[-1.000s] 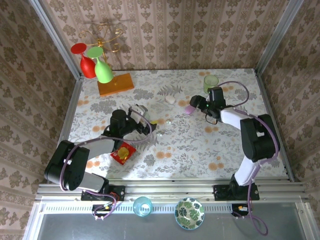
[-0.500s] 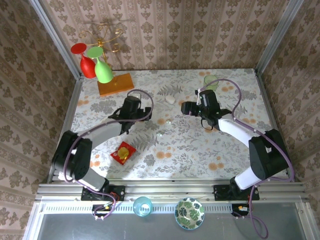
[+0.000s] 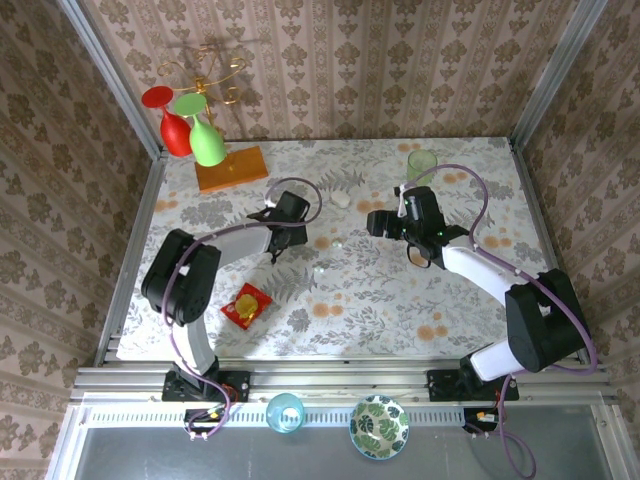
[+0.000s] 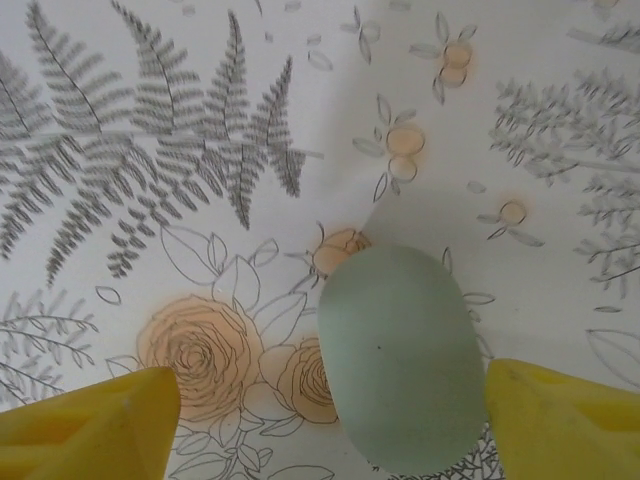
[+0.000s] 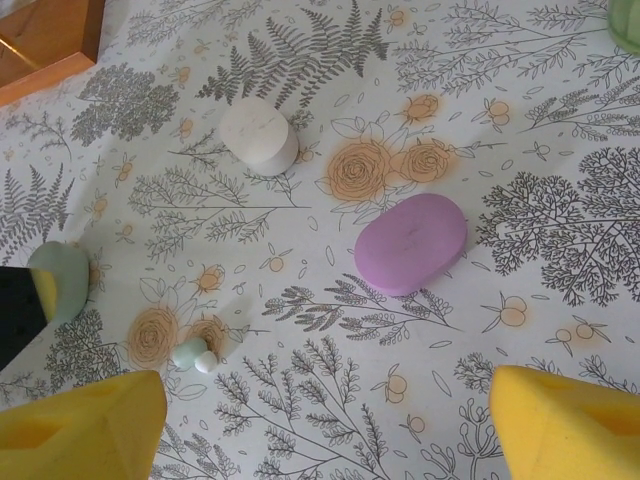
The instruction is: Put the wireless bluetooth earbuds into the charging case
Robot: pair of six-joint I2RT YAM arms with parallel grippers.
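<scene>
A pale green oval case (image 4: 400,355) lies on the flowered tablecloth, right between the yellow fingers (image 4: 90,430) of my open left gripper (image 4: 330,400) (image 3: 288,225), untouched by either. The same green case (image 5: 60,280) sits at the left edge of the right wrist view. Two tiny earbuds, one pale green (image 5: 188,351) and one white (image 5: 208,362), lie together on the cloth (image 3: 338,243). Another small bud (image 3: 320,268) lies nearer the front. A purple oval case (image 5: 410,243) and a white case (image 5: 258,135) (image 3: 341,199) lie shut. My right gripper (image 5: 330,420) (image 3: 378,222) hovers open and empty.
A wooden base (image 3: 231,168) with hanging red and green glasses (image 3: 190,135) stands back left. A green cup (image 3: 421,163) is back right, and a red packet (image 3: 246,305) lies front left. Patterned walls close in the table (image 3: 400,300).
My left gripper has turned and come down, ending over the green case. The right gripper has shifted left; the purple case now lies below it.
</scene>
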